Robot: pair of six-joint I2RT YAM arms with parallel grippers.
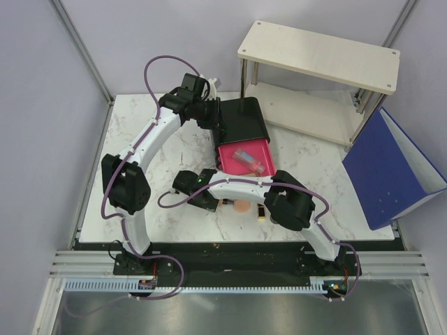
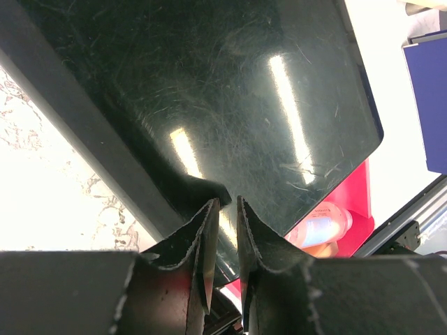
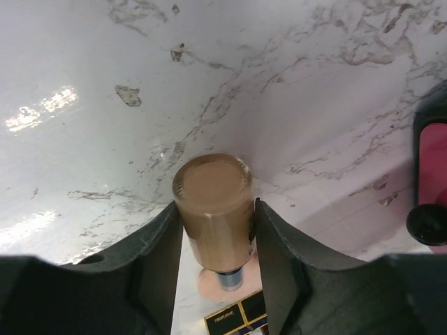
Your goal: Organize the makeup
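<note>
Tan glass bottle lies on the white marble table, long axis along the fingers, flat base away from the wrist; right gripper pinches its sides, arm folded leftward across the near edge; round peach disc and black-gold lipstick just beneath; left gripper, nearly pressed together, sits at the glossy black box rim; grip cannot be told.

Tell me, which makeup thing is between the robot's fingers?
The tan bottle, between the right end effector's fingers. The clear tube lies in the pink drawer, and the peach disc rests on the table.
</note>
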